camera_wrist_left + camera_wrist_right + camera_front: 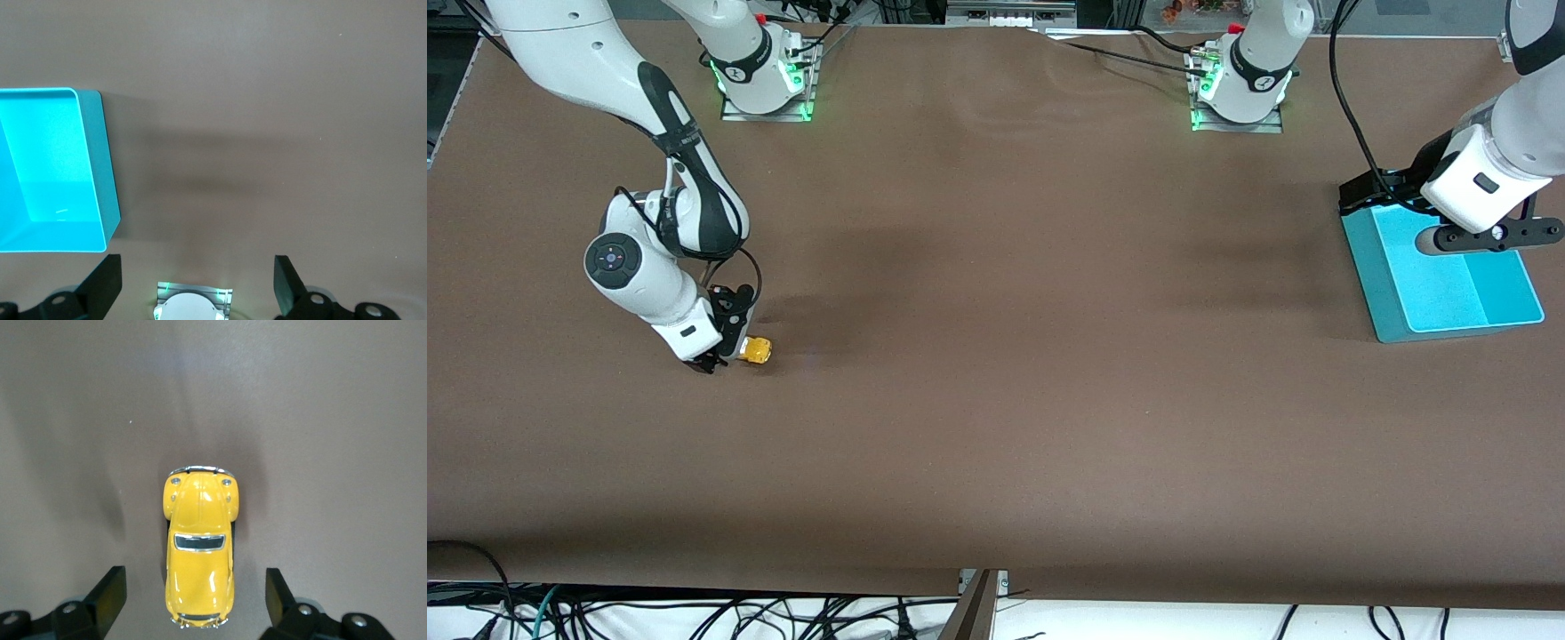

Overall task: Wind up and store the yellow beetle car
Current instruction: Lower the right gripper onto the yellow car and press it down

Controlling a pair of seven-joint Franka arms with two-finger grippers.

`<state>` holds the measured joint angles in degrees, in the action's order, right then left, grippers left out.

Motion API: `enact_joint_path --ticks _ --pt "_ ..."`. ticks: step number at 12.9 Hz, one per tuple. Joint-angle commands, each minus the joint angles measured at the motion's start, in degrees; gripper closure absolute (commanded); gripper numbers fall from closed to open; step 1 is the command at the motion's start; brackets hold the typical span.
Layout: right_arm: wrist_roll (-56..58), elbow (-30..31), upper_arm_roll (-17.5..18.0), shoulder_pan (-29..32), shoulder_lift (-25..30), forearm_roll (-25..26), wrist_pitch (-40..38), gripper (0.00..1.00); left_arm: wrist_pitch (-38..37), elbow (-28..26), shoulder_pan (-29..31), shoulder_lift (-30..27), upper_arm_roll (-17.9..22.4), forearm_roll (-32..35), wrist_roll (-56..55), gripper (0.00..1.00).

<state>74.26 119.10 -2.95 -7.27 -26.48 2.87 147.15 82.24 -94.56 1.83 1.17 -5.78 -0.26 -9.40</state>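
Right claw poised astride the car; left claw waiting high beside the bin.

We see the small glossy yellow beetle car (199, 550) on the brown tabletop (996, 356) toward the right arm's end; the right claw (725, 356) sits low with its fingers spread wide, one to each flank, touching neither; the car's long axis runs between the fingers, its length pointing away from the claw; we judge closing across its width comes next; the left claw (197, 287), also open, waits high beside the teal plastic bin (1392, 307).
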Motion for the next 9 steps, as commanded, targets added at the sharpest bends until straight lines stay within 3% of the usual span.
enact_joint_path --ticks 1,2,5,9 --pt "1.58 0.61 0.4 0.59 -0.24 0.11 1.3 0.34 -0.85 -0.72 0.55 -1.35 -0.37 1.23 1.04 0.0" --pt "1.67 0.61 0.4 0.59 -0.32 0.11 1.3 0.52 -0.85 -0.37 0.55 -1.26 -0.46 1.32 1.14 0.0" --pt "4.38 0.43 0.84 0.33 -0.41 0.38 1.3 0.74 -0.68 0.95 0.46 -1.35 -0.9 1.32 1.05 0.0" --pt "7.56 0.25 2.86 -0.2 -1.28 0.29 2.26 0.75 -0.59 1.22 0.11 -1.35 -1.16 0.35 1.14 0.0"
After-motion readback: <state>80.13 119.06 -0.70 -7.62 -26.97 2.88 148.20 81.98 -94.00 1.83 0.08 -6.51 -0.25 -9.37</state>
